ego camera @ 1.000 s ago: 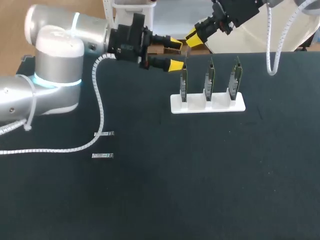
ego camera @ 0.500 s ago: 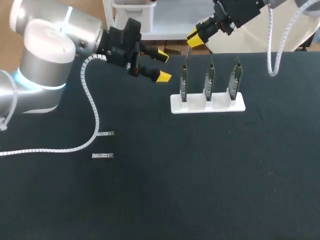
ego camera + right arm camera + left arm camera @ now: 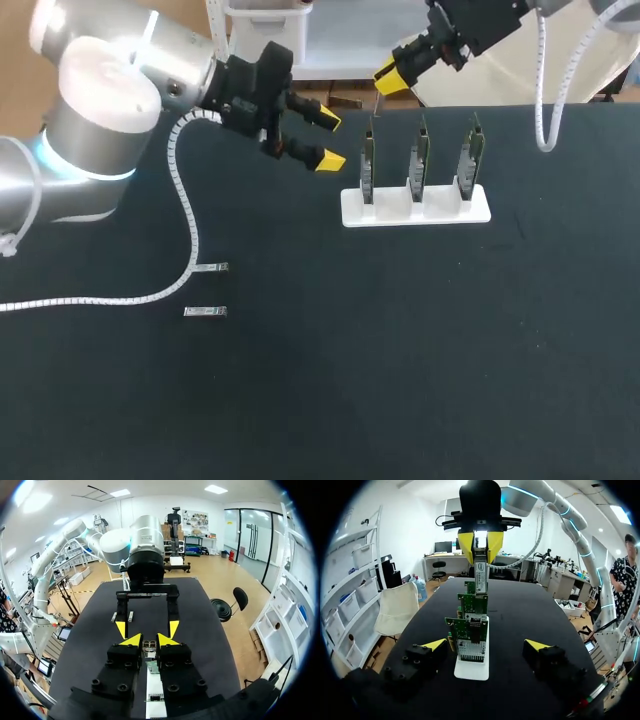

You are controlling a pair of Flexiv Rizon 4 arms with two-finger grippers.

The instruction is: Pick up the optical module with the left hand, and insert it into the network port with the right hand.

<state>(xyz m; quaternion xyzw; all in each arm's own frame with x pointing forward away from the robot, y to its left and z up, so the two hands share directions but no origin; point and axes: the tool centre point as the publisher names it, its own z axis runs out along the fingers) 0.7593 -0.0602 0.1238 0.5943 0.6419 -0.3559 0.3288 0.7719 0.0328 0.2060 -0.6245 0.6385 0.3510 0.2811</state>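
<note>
My right gripper (image 3: 388, 78) hangs above the left end of the white stand (image 3: 440, 212), shut on a thin silver optical module (image 3: 375, 102) that points down toward the leftmost of three green port boards (image 3: 368, 165). In the right wrist view the module (image 3: 149, 648) sits between my yellow tips (image 3: 150, 640). My left gripper (image 3: 329, 141) is open and holds nothing, a little to the left of the stand. In the left wrist view its fingers (image 3: 485, 644) flank the row of boards (image 3: 470, 632), and the held module (image 3: 480, 577) hangs above them.
Two more silver modules (image 3: 210, 267) (image 3: 205, 312) lie on the black table at the left, near my left arm's white cable conduit (image 3: 185, 215). The right arm's conduit (image 3: 545, 100) hangs over the table's far right part.
My left gripper has drawn back to the left, away from the stand and the right gripper, staying open. The right gripper has kept still with the module.
</note>
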